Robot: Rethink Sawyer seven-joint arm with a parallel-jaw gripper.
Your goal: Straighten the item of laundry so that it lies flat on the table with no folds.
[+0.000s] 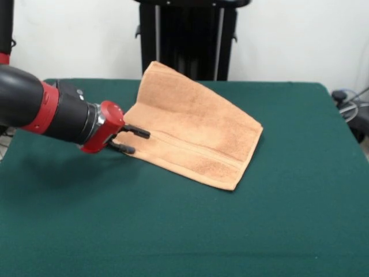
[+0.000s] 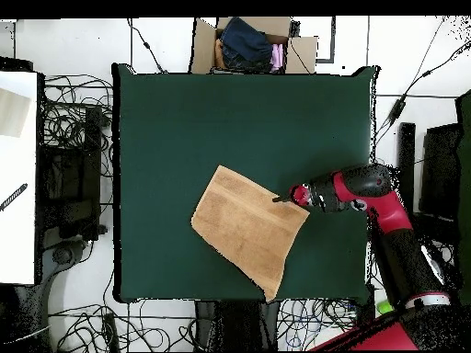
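- One towel (image 1: 193, 135) reaches over the table's (image 1: 173, 231) far edge, near mid-edge.
- Our gripper (image 1: 131, 140), fingers spread, flanks its side hem — the grasping step.
- Next, we judge: pinch, then pull flat.

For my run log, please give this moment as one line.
hand: open, at towel's edge | towel: on table, one corner past table's edge | fold: band line visible, unsure
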